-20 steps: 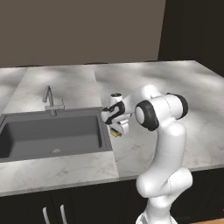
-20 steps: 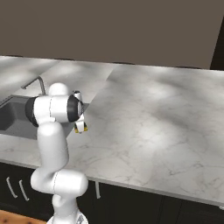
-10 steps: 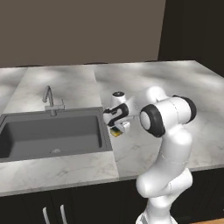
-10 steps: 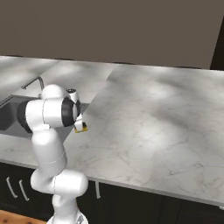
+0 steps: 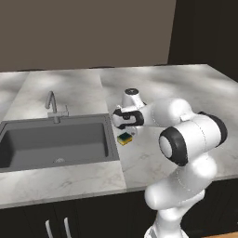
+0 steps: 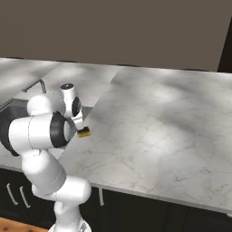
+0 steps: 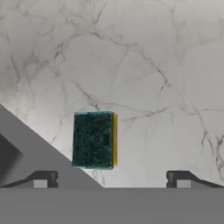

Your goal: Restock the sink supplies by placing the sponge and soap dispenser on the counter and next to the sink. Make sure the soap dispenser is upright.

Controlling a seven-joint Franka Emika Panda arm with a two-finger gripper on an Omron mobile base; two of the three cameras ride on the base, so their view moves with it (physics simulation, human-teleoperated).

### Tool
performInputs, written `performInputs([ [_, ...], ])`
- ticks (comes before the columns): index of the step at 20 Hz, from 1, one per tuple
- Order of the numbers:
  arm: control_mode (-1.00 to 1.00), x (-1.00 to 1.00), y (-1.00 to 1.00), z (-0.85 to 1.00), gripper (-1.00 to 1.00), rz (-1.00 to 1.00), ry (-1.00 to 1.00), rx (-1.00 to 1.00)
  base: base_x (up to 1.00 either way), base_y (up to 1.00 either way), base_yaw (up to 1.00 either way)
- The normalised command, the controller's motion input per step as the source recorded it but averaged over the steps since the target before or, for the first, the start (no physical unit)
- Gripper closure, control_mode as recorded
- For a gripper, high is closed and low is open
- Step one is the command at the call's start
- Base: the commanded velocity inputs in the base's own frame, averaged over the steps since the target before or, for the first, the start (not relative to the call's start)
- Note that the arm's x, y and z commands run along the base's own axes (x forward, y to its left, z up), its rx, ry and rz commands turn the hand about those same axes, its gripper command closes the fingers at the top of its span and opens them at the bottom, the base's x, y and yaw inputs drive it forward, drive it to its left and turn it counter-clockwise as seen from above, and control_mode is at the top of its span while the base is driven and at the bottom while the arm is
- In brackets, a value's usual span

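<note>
In your hand view the gripper (image 7: pixel 111 178) stands spread wide with nothing between its tips, which sit far apart at the bottom edge. Just beyond them the sponge (image 7: pixel 94 140) lies flat on the table (image 7: pixel 166 78), green face up, yellow body showing along its 3 o'clock edge, long axis running 12 to 6. The sink (image 7: pixel 22 153) corner cuts in at 8 o'clock. From the left base view the sponge (image 5: pixel 124 138) is fully in view.
</note>
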Motion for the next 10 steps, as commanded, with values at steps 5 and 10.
performInputs([
  [5,-1.0,-0.94,-0.58,0.26,-1.0,-0.05,-0.16,0.06,0.0,0.0,0.0],
  [10,-1.0,-1.0,-0.82,0.11,-1.0,-0.09,-0.11,0.12,0.0,0.0,0.0],
])
